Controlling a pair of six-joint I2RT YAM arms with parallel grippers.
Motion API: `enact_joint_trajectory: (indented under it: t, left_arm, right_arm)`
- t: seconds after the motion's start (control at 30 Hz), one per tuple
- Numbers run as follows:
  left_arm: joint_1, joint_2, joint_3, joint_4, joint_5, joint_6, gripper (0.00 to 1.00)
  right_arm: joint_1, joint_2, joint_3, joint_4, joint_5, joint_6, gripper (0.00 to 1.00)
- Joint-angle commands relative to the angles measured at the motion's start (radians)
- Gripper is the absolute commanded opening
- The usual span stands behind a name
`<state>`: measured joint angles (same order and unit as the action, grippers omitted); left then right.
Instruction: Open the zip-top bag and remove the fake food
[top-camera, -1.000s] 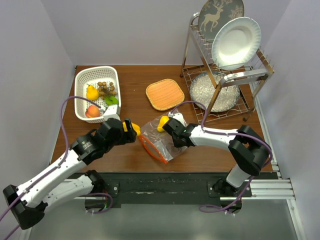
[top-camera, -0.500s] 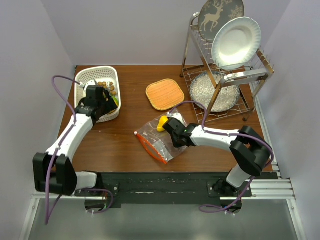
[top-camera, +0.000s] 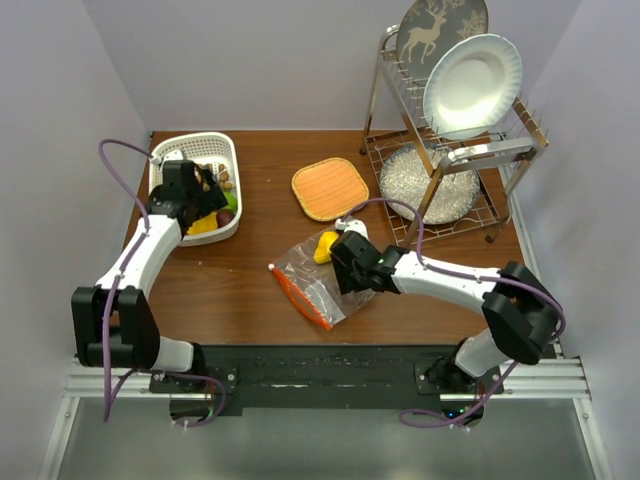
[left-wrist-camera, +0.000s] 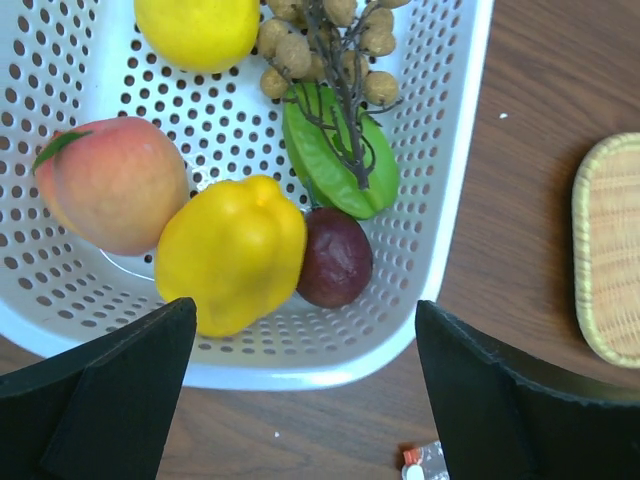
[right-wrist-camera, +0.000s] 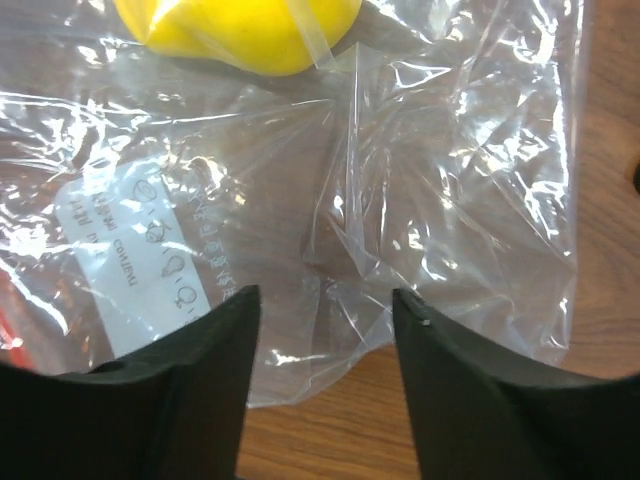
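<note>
The left hand (left-wrist-camera: 303, 330), fingers now spread wide and empty, hangs over the white perforated plastic basket (left-wrist-camera: 440, 200) at the ten o'clock corner of the brown wooden desk (top-camera: 240, 295). The yellow plastic fruit (left-wrist-camera: 232, 250) it carried a second ago lies inside, touching the orange peach (left-wrist-camera: 110, 185) and the small purple piece (left-wrist-camera: 335, 257). The right hand (right-wrist-camera: 325, 330), pinched before, stands with fingers apart above the clear crinkly zip-top bag (right-wrist-camera: 450, 150) mid-desk, one yellow piece (right-wrist-camera: 240, 30) inside at twelve o'clock.
</note>
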<state>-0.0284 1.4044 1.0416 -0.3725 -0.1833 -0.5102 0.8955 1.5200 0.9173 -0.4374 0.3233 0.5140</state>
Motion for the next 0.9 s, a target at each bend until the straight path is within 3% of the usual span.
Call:
enact_joint_trajectory:
  t: [0.0, 0.13, 0.33, 0.57, 0.87]
  left_arm:
    - [-0.001, -0.122, -0.021, 0.012, 0.073, 0.041, 0.90]
    - [-0.074, -0.228, -0.124, 0.000, 0.102, 0.015, 0.69]
    - [-0.257, -0.383, -0.299, -0.023, 0.105, -0.085, 0.56]
    - [-0.427, -0.481, -0.477, 0.030, 0.133, -0.197, 0.46]
    - [-0.691, -0.406, -0.572, 0.185, 0.110, -0.352, 0.43]
  right_arm:
    - [-0.004, -0.073, 0.060, -0.027, 0.034, -0.026, 0.68]
    - [-0.032, -0.055, 0.127, -0.029, 0.033, -0.046, 0.74]
    - [-0.113, 0.063, 0.250, 0.011, 0.003, -0.065, 0.82]
    - [-0.150, 0.212, 0.405, 0.055, 0.034, -0.048, 0.87]
    - [-0.201, 0.370, 0.482, 0.051, 0.083, -0.012, 0.87]
